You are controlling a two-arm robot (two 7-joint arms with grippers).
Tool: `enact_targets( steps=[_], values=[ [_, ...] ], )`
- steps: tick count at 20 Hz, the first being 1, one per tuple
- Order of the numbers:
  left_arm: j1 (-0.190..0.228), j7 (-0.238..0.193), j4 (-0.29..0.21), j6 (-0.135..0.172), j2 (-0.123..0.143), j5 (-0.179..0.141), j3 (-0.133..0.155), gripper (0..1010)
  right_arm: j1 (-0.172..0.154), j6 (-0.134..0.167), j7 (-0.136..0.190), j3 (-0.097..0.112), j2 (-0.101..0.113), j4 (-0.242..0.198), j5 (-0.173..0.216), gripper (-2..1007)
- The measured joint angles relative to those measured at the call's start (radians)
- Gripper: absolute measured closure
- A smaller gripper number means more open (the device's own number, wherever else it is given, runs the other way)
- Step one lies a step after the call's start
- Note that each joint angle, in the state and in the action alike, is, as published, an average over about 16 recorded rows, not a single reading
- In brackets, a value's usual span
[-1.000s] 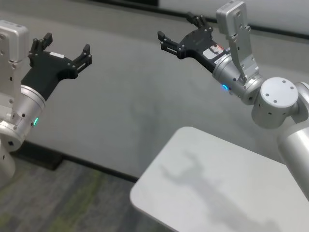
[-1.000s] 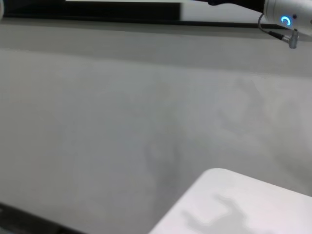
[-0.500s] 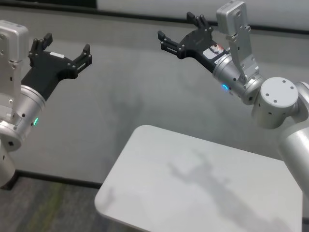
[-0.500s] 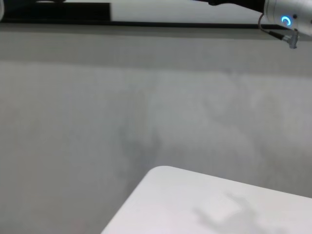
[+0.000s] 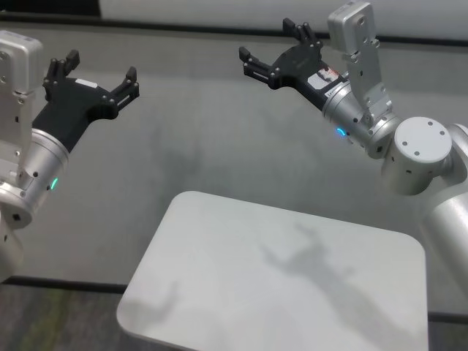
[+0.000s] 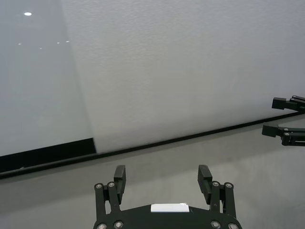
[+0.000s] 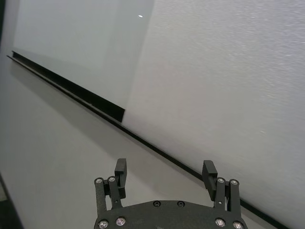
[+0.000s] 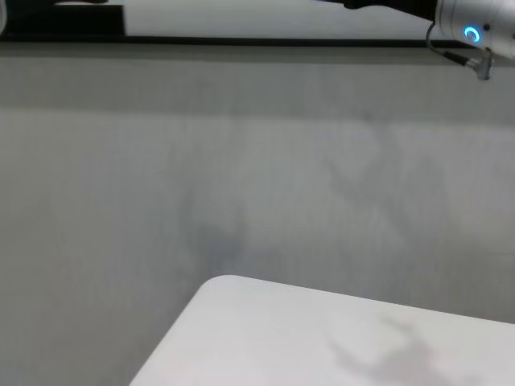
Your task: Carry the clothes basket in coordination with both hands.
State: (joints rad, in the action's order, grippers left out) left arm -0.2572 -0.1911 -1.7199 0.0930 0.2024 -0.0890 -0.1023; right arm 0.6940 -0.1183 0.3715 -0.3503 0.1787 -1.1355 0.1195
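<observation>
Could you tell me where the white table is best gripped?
Probably the table at its thin left edge, approached sideways from the left, one finger above, one below: the top is flat, without handles. The left gripper and right gripper hover open.

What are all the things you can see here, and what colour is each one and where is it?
Table: one, white with rounded corners, low in the middle of the head view, nothing on it but shadows.
Floor: one, plain grey, around and beyond the table.
Wall: one, pale grey-white, far side, with a black strip along its foot.
Clothes basket: none in any view.
Left tool: one, black, raised in the air at the left, fingers spread open, holding nothing.
Right tool: one, black, raised at the upper right, open and holding nothing, on a silver arm with a blue light.
</observation>
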Motion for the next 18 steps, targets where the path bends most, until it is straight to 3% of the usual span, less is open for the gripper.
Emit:
enact_targets(
  steps=[18],
  values=[
    [0.000, 0.000, 0.000, 0.000, 0.000, 0.000, 0.000, 8, 0.000, 0.000, 0.000, 0.000, 0.000, 0.000, 0.000, 4]
  ],
)
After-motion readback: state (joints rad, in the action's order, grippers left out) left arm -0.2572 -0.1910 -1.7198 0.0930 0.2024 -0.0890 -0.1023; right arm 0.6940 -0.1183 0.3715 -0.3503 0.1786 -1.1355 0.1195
